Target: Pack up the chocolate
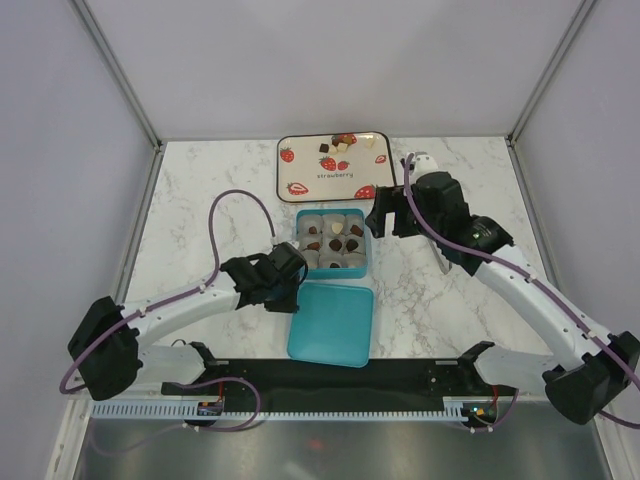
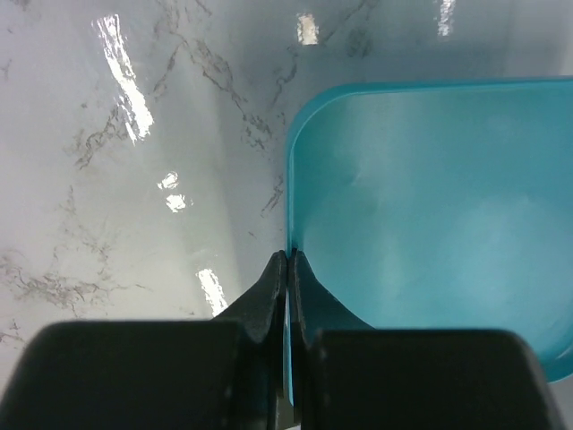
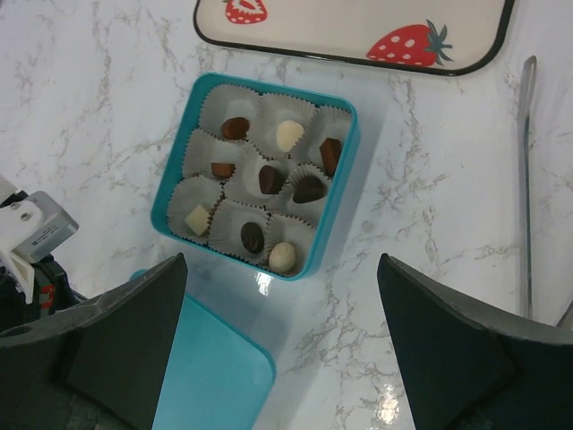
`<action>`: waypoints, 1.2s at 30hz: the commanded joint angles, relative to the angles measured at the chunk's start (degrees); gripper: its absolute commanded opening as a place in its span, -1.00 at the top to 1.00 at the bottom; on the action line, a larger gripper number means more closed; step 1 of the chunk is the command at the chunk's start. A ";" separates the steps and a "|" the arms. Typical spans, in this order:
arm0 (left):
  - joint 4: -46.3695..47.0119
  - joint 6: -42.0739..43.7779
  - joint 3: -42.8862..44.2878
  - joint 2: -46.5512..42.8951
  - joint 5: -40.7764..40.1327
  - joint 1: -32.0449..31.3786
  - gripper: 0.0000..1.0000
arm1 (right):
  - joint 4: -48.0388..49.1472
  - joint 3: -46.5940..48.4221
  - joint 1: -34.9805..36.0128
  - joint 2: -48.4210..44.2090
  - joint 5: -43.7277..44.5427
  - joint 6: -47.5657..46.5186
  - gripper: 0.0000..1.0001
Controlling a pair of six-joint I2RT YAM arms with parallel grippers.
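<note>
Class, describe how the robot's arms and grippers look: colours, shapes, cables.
The left arm and right arm have white links and bulky black joints. A purple cable loops along each. The left gripper and right gripper are black, with wedge-shaped fingers.

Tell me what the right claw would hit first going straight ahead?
Probably the teal box, near its closest rim; depth is unclear, so the right claw might reach the marble table first.

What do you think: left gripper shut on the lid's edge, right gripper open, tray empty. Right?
The tray is not empty: the top view shows a few chocolates at its far end. The rest holds: the left gripper is shut on the edge of the lid and the right gripper is open.
</note>
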 commanded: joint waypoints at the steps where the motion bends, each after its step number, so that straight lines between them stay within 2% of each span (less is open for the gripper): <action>1: -3.08 1.52 4.65 -4.27 0.61 -0.38 0.95 | -0.65 5.27 3.29 -1.92 1.93 0.08 -0.92; 7: -7.30 3.19 10.97 -8.85 0.95 -0.30 0.95 | 0.31 11.51 15.50 -1.66 7.45 -5.71 -0.92; 13: -11.96 4.51 17.22 -9.82 -1.86 0.14 0.95 | 3.13 10.29 30.17 -3.24 17.21 -17.84 -0.90; 14: -12.66 4.86 17.84 -9.74 -2.29 0.23 0.95 | 2.95 10.28 34.89 -2.72 23.06 -19.42 -0.89; 17: -13.37 5.65 19.95 -8.86 -2.56 1.02 0.95 | 2.51 10.11 41.86 -0.96 33.88 -24.70 -0.88; 20: -13.55 6.53 21.97 -7.45 -1.60 2.42 0.95 | 2.42 9.23 53.26 1.59 41.20 -29.27 -0.86; 21: -13.55 6.71 22.85 -6.93 -1.25 3.39 0.95 | 2.42 9.06 55.48 2.46 46.79 -31.89 -0.86; 23: -13.64 7.41 23.56 -6.48 -0.11 4.97 0.95 | 2.34 8.53 61.44 5.10 52.62 -34.71 -0.86; 24: -13.64 7.50 24.17 -6.22 0.25 5.41 0.95 | 2.34 8.35 63.13 6.07 57.26 -37.16 -0.86; 27: -13.72 8.38 25.05 -5.87 1.92 7.43 0.95 | 2.16 8.00 67.97 9.50 63.96 -40.17 -0.86; 36: -13.99 9.26 25.58 -6.13 3.94 10.43 0.95 | 1.63 7.47 75.71 16.18 74.17 -44.74 -0.88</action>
